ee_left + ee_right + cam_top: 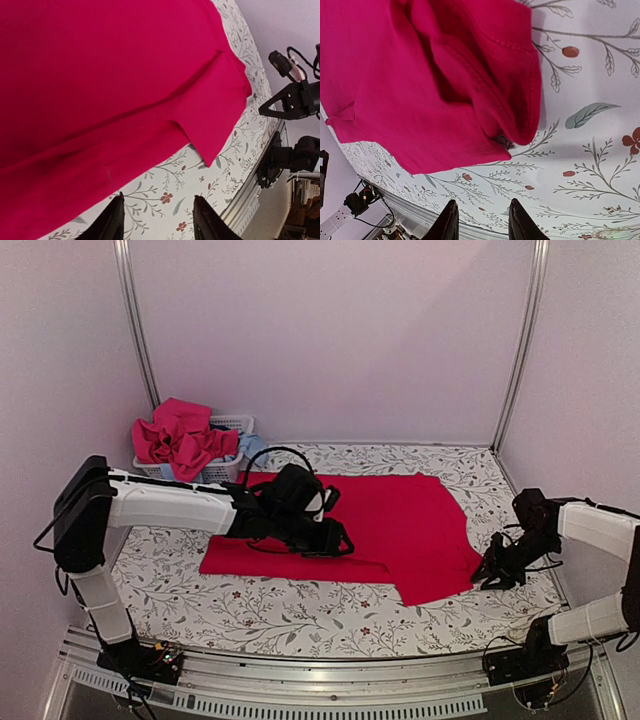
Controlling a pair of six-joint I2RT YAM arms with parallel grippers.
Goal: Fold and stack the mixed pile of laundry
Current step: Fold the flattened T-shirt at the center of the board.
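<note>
A large bright red cloth (400, 525) lies spread flat on the flowered table. My left gripper (338, 543) hovers over its near left part. In the left wrist view the red cloth (100, 75) fills the upper frame, and the left gripper (158, 212) stands open over bare tablecloth just off its hem. My right gripper (490, 570) is at the cloth's near right corner. In the right wrist view that corner (520, 100) is doubled over, and the right gripper (482, 217) is open and empty beside it. The rest of the mixed laundry pile (180, 440), pink-red with a light blue piece (252, 446), sits at the back left.
A white slatted basket (228, 472) holds the pile at the back left corner. Pale walls with metal posts (140, 330) close in the table. A metal rail (330, 670) runs along the near edge. The right arm (295, 97) shows in the left wrist view.
</note>
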